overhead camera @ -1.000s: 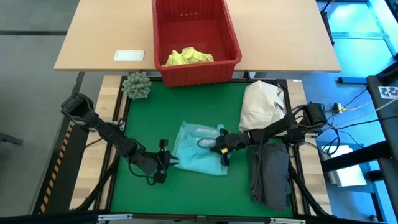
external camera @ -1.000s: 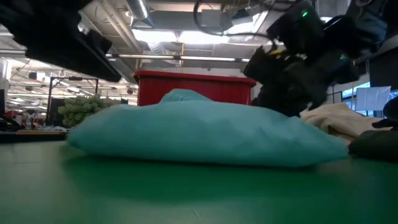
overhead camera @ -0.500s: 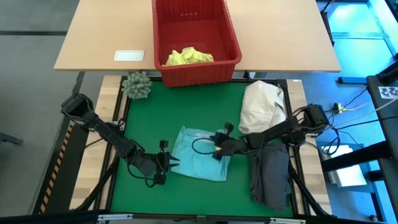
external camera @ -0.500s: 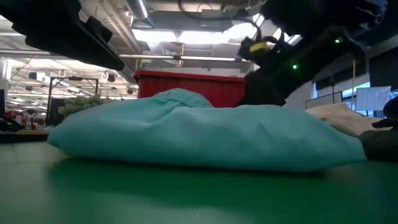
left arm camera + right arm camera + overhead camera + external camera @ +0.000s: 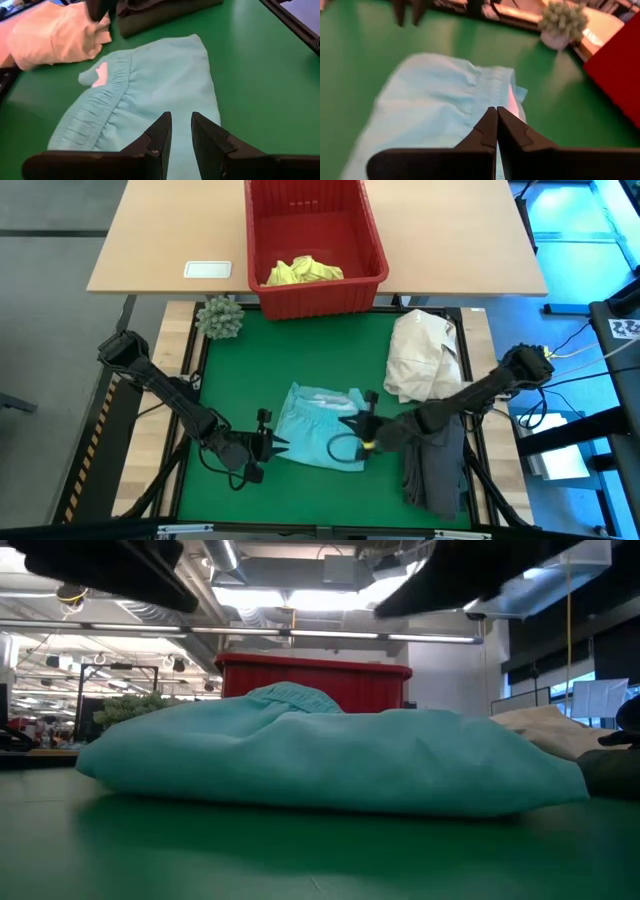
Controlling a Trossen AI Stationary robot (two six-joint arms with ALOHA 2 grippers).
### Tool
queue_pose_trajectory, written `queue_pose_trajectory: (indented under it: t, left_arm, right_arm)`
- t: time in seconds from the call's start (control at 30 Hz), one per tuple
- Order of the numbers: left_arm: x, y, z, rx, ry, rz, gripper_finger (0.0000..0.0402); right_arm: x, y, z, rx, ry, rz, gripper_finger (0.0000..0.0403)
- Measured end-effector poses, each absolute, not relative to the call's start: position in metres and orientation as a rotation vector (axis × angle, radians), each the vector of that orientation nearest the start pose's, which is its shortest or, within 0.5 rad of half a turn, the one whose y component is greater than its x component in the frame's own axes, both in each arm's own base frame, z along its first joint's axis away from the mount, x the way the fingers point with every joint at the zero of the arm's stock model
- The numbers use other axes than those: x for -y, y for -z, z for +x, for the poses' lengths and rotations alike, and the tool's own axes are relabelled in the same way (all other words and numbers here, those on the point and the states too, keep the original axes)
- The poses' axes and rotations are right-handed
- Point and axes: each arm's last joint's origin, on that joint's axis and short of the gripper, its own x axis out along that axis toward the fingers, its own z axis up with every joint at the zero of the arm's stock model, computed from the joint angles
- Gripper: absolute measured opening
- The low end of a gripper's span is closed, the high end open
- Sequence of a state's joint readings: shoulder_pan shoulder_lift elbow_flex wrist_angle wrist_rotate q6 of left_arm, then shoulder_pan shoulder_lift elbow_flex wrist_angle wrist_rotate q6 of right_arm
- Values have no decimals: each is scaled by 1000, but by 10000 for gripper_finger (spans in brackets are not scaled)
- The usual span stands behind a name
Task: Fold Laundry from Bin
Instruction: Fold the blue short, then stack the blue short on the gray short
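Lying folded on the green mat in front of the red bin, the turquoise garment is now released: the right gripper, pressed together, has lifted above its right part, while the left gripper, slightly parted and empty, waits beside it.

**Clearance on the green mat: open at its far half and near-left corner; centre and right side obstructed.**
Turquoise garment lies at mat centre. Left gripper sits just beside its edge at 8 o'clock, fingers slightly apart; right gripper is over its edge at 4 o'clock, fingers closed, its arm crossing toward 3 o'clock. Cream bundle blocks 2 o'clock; grey stack blocks 4 to 5 o'clock. Red bin closes off 12 o'clock; plant ball stands at 10 o'clock off the mat corner. Bare mat runs between bin and garment, and along 6 to 7 o'clock.
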State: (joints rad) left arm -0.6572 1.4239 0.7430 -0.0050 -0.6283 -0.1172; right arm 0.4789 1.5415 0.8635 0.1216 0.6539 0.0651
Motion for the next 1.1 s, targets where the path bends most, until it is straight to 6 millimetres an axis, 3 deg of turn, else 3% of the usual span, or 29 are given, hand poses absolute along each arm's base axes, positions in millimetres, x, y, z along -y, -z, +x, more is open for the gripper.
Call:
queue_pose_trajectory:
  t: [0.1,0.33,0.47,0.77,0.9,1.1]
  left_arm:
    - [160,-202,231,-542,-9,277,69]
    - [171,-198,222,-568,27,229,69]
    - [180,-187,221,-593,52,226,69]
    - [197,-178,236,-618,56,249,69]
    - [192,-175,240,-647,61,244,69]
    - [182,-174,248,-686,117,237,98]
  right_arm:
    - [-145,-213,281,-465,152,-248,5]
    - [-177,-185,260,-535,32,-229,5]
    - [-192,-180,253,-532,-27,-233,5]
    - [-203,-172,256,-543,-185,-189,10]
    - [-205,-169,255,-557,-222,-203,43]
    - [-206,-169,255,-561,-262,-219,131]
